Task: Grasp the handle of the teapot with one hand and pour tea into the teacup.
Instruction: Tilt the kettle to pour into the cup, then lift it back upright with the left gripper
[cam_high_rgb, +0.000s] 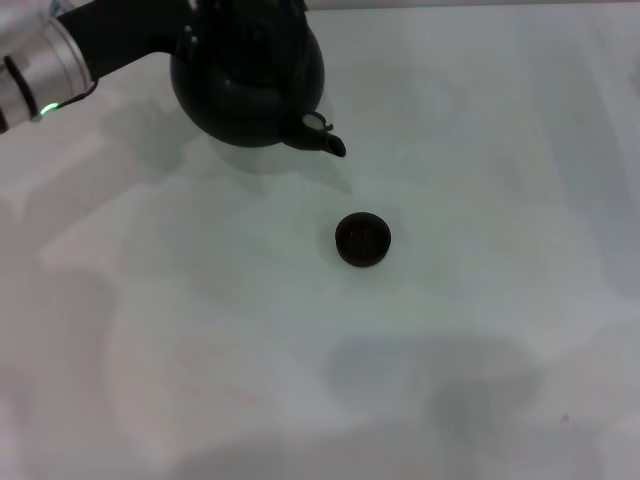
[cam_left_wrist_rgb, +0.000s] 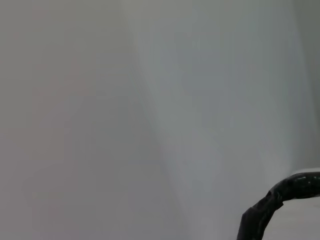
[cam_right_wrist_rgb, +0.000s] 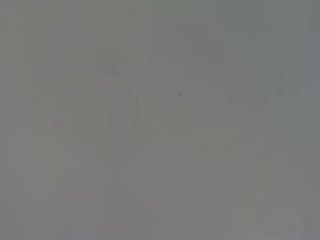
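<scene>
1. Teapot (cam_high_rgb: 248, 85): black, round, at far left of desk (cam_high_rgb: 480, 330), tilted, spout (cam_high_rgb: 325, 138) aimed down toward teacup (cam_high_rgb: 362, 239).
2. Teacup: small, dark, upright near desk centre, apart from spout, nearer and right of pot.
3. Handle (cam_left_wrist_rgb: 280, 200): dark arch, only a curved piece seen in left wrist view; top cut off in head view.
4. Left arm (cam_high_rgb: 60, 60): reaching in at pot's top from far left; left claw gripping pot's handle.
5. Right claw: out of sight.
</scene>
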